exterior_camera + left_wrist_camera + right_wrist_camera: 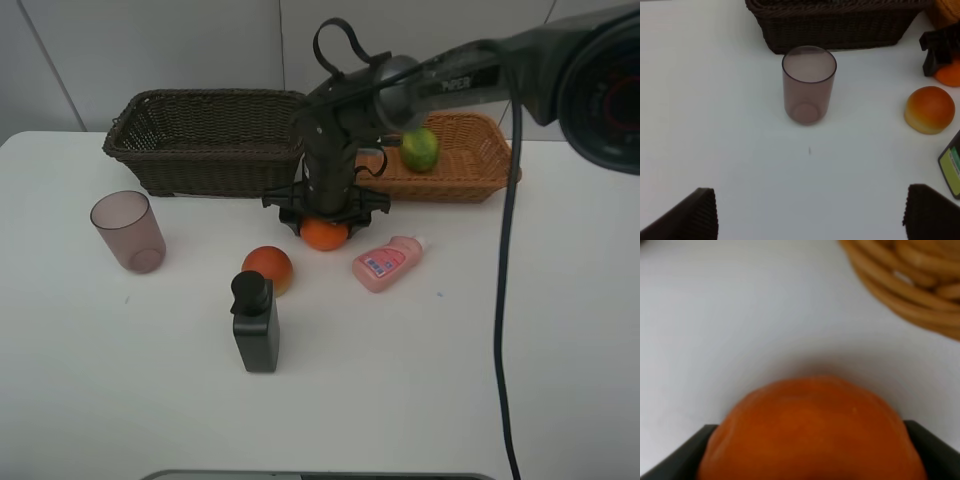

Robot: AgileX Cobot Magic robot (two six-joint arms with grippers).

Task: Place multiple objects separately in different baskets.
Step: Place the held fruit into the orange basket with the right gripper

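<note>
White table [450,380]: orange [323,236] clamped in right gripper [325,222]; left gripper [810,215] spread apart; pink bottle [383,265] laid flat, cap toward tan basket [470,186].

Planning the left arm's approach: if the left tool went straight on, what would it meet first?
Probably the purplish cup, centred ahead of the left tool; the dark basket lies beyond.

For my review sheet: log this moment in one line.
right gripper: closed on orange | left gripper: open | green fruit: in tan basket
</note>
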